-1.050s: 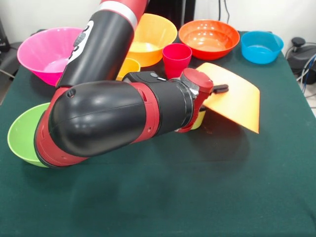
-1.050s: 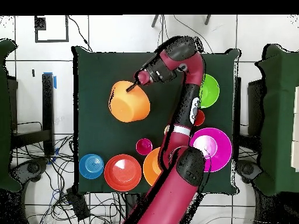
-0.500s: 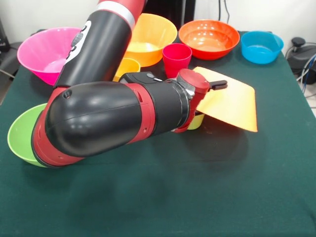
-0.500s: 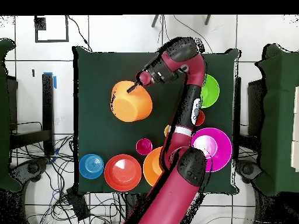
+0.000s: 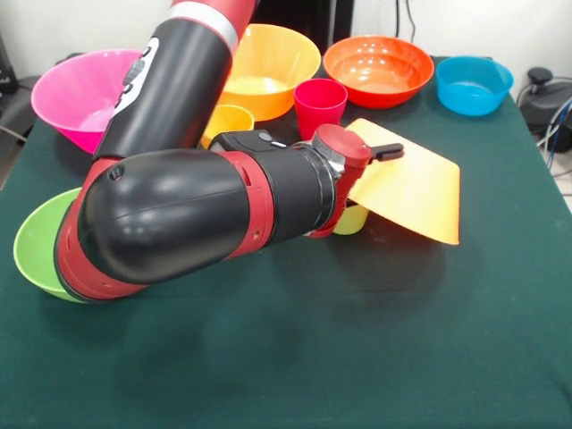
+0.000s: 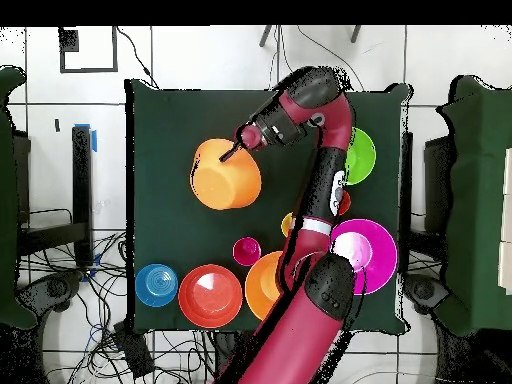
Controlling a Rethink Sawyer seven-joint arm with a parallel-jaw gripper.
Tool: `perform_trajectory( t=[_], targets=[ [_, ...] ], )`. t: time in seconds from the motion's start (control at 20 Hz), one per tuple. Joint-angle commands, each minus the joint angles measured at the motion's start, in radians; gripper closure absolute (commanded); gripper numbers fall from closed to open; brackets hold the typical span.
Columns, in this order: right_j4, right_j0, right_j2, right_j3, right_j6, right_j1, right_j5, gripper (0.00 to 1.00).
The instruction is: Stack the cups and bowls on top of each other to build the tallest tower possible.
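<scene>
My gripper (image 5: 391, 151) (image 6: 234, 153) is shut on the rim of a large orange bowl (image 5: 407, 192) (image 6: 226, 176), which hangs tilted with its mouth facing down and away from the camera. A yellow cup (image 5: 351, 219) peeks out under that bowl's near edge, beside my wrist. At the back stand a second large orange bowl (image 5: 273, 55) (image 6: 263, 284), the large pink bowl (image 5: 79, 89) (image 6: 366, 256), the round red-orange bowl (image 5: 378, 69) (image 6: 210, 296) and the small blue bowl (image 5: 474, 84) (image 6: 157, 285). A magenta-red cup (image 5: 320, 105) (image 6: 246, 250) and a yellow-orange cup (image 5: 229, 120) stand upright near them.
The round lime green bowl (image 5: 34, 246) (image 6: 359, 155) sits at the table's side, partly behind my elbow. My thick arm (image 5: 179, 223) spans the table's middle and hides what lies behind it. Cables and gear lie beyond the table edge (image 5: 545, 98).
The gripper has carried the tilted orange bowl a little to the left in the front view, so more of the yellow cup shows beneath it.
</scene>
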Motion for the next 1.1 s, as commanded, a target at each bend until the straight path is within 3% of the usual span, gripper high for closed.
perform_trajectory(
  t=[0.05,0.15,0.25,0.3,0.4,0.75,1.1],
  targets=[
    [0.002,0.017,-0.058,-0.032,-0.168,0.044,-0.107,0.00],
    [-0.033,0.001,-0.119,0.003,-0.233,0.006,-0.211,0.00],
    [-0.072,-0.028,-0.195,0.086,-0.344,-0.056,-0.414,0.00],
    [-0.084,-0.044,-0.229,0.134,-0.363,-0.087,-0.516,0.00],
    [-0.086,-0.068,-0.270,0.203,-0.359,-0.119,-0.628,0.00],
    [-0.092,-0.058,-0.328,0.229,-0.358,-0.176,-0.706,0.00],
    [-0.067,-0.041,-0.377,0.225,-0.337,-0.202,-0.698,0.00]
  ],
)
